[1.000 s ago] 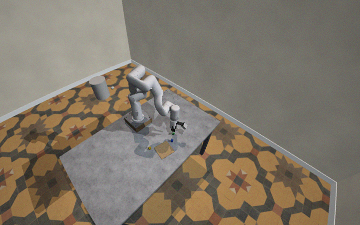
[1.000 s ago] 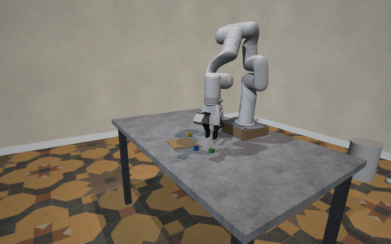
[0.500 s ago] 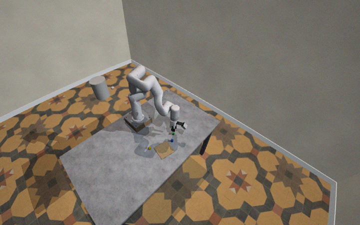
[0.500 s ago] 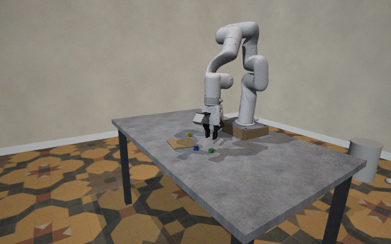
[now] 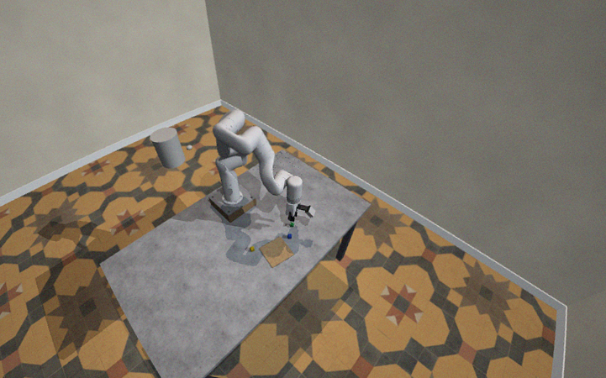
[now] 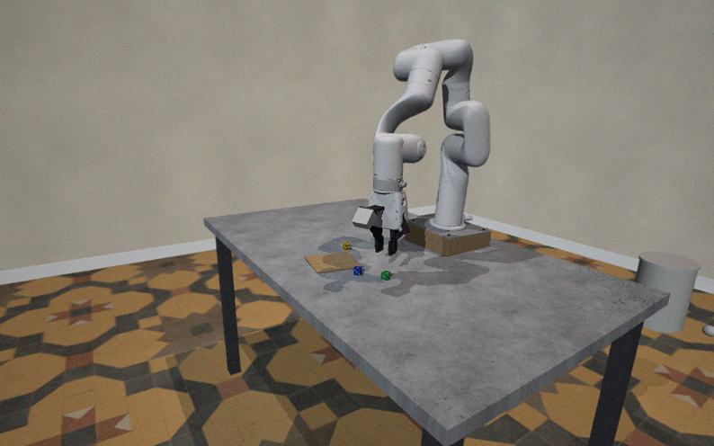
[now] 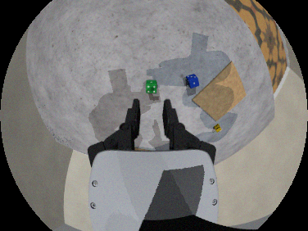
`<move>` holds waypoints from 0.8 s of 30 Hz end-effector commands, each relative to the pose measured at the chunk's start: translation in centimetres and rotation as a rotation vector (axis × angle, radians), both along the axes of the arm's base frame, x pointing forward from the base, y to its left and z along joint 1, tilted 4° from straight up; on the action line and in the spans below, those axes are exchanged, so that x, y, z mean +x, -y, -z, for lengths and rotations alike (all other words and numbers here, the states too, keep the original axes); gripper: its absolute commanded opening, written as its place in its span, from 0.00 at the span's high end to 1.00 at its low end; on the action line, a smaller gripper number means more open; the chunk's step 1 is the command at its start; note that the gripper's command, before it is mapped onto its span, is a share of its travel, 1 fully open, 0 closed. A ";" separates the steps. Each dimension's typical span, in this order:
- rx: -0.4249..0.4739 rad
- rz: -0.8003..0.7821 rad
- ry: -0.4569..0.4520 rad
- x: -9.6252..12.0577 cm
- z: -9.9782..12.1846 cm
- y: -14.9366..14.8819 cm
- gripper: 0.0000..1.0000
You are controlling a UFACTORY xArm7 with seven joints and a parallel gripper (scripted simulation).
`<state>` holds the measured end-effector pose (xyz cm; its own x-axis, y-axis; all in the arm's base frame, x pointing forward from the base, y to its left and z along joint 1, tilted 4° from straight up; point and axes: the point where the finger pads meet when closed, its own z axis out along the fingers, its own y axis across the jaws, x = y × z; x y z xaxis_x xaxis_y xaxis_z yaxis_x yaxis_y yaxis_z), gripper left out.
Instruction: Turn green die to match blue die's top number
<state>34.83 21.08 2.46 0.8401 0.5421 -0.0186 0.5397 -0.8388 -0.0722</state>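
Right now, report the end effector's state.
End effector: partly closed, fingers narrowed, holding nothing; green die lies on the table ahead of it.

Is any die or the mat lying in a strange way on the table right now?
Nothing stands out. The green die, blue die and yellow die each sit flat on the table, apart from one another. The mat lies flat. The gripper, partly closed, holds nothing above the green die.
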 end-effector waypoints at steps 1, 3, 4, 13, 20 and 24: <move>0.001 0.000 0.003 0.1 0.0 -0.1 0.64; 0.001 0.000 0.003 0.1 0.1 -0.1 0.64; 0.001 0.000 0.003 0.1 0.2 -0.1 0.64; 0.001 0.000 0.003 0.1 1.2 -0.1 0.64; 0.001 0.000 0.003 0.1 1.9 -0.2 0.64; 0.001 0.000 0.003 0.0 2.6 -0.2 0.64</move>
<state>34.74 21.21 0.40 0.8400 0.5422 -0.0184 0.5397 -0.8387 -0.0726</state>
